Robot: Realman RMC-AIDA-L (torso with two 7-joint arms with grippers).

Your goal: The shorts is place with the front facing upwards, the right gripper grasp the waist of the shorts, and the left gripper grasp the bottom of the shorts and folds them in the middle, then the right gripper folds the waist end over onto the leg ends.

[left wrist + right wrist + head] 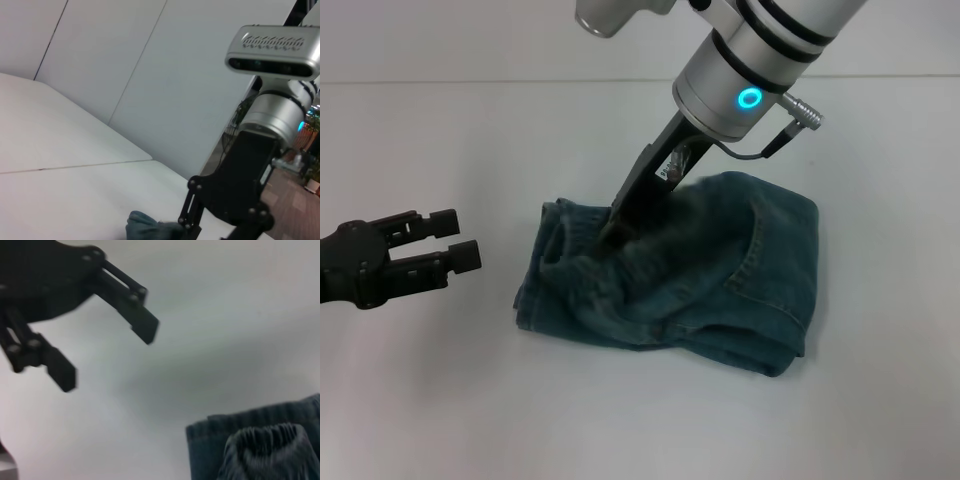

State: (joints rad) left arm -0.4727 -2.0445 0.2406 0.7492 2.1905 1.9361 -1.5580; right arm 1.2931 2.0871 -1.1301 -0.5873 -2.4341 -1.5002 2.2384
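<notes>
- Right gripper point(617, 232): up off the table at the gathered waist point(563, 245), starting to open; finger gap hidden.
- Left gripper point(448, 240): spread wide, empty, hovering toward the table's left edge, well apart from the cloth.
- Shorts point(720, 280): bunched, already doubled, mid-table point(420, 400).
- Advice: lay waist squarely over the leg ends, flatten, release only once settled.

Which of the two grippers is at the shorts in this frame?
The right gripper, its tips up off the table at the gathered waist. The left gripper hangs open over bare table, clear of the cloth.
</notes>
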